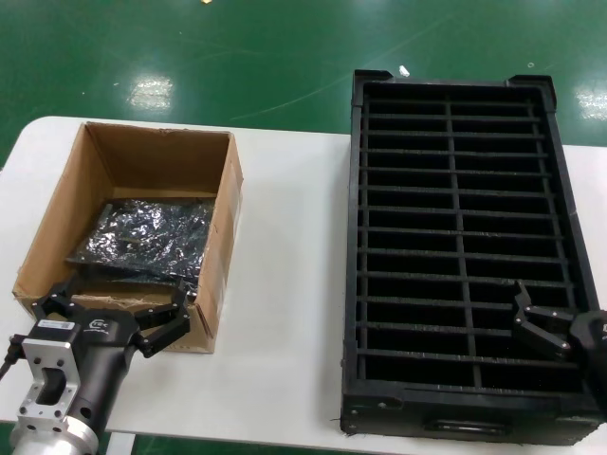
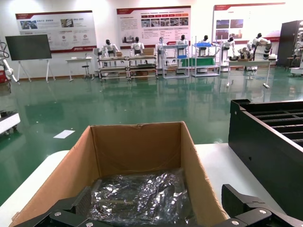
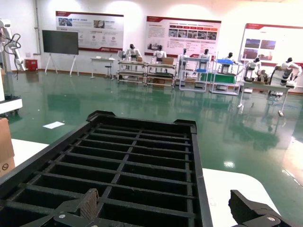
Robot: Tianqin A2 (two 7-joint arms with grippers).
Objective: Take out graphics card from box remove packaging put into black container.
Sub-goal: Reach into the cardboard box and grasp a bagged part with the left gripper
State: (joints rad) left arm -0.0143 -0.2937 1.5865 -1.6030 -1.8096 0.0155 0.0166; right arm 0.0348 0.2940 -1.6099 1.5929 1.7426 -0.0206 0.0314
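The brown cardboard box stands open on the left of the table. Inside it lies the graphics card, still wrapped in its shiny crinkled packaging; only the bag shows. My left gripper hangs open at the box's near end, its fingers astride the near wall and just short of the bundle. The left wrist view shows the left gripper with its jaws wide apart and nothing between them. The black container fills the right side with empty slots. My right gripper is open above the container's near right corner.
A white table carries both box and container, with a bare strip between them. Green floor lies beyond the far edge. The container's left wall rises close to the right of the box.
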